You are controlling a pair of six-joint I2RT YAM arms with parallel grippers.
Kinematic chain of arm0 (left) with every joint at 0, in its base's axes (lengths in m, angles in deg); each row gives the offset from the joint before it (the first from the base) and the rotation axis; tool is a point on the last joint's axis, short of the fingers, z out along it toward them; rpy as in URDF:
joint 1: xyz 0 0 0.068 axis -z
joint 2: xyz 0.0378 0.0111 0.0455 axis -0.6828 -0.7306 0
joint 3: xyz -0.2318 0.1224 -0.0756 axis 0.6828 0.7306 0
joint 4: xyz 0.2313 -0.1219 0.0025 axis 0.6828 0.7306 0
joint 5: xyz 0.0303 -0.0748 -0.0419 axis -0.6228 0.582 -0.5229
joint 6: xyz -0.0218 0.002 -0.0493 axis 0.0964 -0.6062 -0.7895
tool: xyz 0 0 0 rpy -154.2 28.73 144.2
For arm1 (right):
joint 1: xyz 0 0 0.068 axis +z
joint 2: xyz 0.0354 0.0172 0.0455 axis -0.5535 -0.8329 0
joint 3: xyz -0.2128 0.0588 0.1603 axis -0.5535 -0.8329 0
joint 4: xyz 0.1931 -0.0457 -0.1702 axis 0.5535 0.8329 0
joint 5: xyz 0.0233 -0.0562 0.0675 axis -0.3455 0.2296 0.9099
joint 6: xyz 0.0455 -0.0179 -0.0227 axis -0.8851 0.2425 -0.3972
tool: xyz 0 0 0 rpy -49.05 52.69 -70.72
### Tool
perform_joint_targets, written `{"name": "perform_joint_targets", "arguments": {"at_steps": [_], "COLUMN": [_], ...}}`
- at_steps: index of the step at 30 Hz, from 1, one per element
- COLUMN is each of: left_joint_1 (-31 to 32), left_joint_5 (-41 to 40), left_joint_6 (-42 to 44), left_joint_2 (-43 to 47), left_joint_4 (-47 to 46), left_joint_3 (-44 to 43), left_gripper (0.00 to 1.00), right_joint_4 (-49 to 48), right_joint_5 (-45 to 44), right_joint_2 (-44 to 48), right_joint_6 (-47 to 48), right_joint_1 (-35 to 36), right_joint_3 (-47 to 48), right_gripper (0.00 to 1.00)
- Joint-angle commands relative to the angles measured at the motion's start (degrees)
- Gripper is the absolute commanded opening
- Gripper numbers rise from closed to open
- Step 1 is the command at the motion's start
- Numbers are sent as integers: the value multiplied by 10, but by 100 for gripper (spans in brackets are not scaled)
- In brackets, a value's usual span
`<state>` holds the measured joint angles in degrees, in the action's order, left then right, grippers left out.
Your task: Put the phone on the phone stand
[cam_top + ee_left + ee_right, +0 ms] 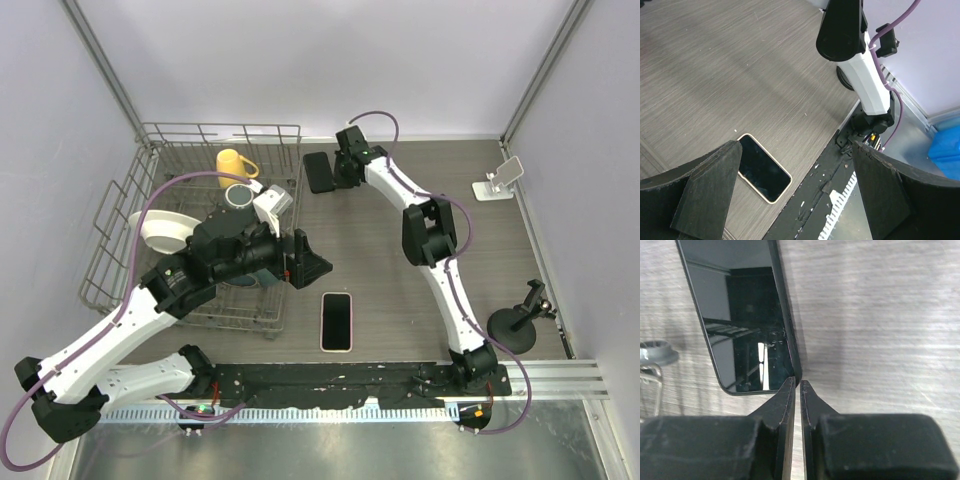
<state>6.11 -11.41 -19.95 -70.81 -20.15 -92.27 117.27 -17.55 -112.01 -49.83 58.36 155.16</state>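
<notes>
A black phone lies flat at the back of the table. My right gripper is at its right side. In the right wrist view the phone fills the upper left, and my right gripper has its jaws almost together, with the phone's near right corner between the tips. A second phone in a pale case lies near the front edge and also shows in the left wrist view. My left gripper hangs wide open and empty above it. The white phone stand stands empty at the far right.
A wire dish rack at the left holds a yellow mug, a white dish and a metal cup. A black round-based holder stands at the right. A black rail runs along the front edge.
</notes>
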Motion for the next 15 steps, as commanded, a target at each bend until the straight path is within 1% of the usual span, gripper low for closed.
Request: {"name": "perform_joint_targets", "arguments": {"at_steps": [1,4,7,8,10,11,14,15], "left_joint_1": [2,2,3,2,2,3,2,2], "left_joint_5": [7,9,11,12,11,13,17,20], "left_joint_6": [-2,-2,-3,-3,-4,-4,-7,-9], "left_joint_2": [11,9,10,10,10,10,8,7], "left_joint_4": [-19,-21,-21,-21,-22,-22,-25,-30], "left_joint_3": [-1,-3,-2,-2,-1,0,1,3], "left_gripper": [96,96,96,96,96,96,96,96], "right_joint_4": [102,107,91,78,62,47,14,3], "right_joint_5": [-49,-64,-75,-73,-63,-45,-9,21], "right_joint_2": [56,99,164,181,235,255,311,321], "right_joint_6": [43,59,72,72,73,76,90,98], "right_joint_1": [0,1,-1,-2,-4,-5,-5,-5], "right_joint_3": [-52,-101,-184,-231,-280,-322,-383,-394], "right_gripper": [13,13,13,13,13,13,16,18]}}
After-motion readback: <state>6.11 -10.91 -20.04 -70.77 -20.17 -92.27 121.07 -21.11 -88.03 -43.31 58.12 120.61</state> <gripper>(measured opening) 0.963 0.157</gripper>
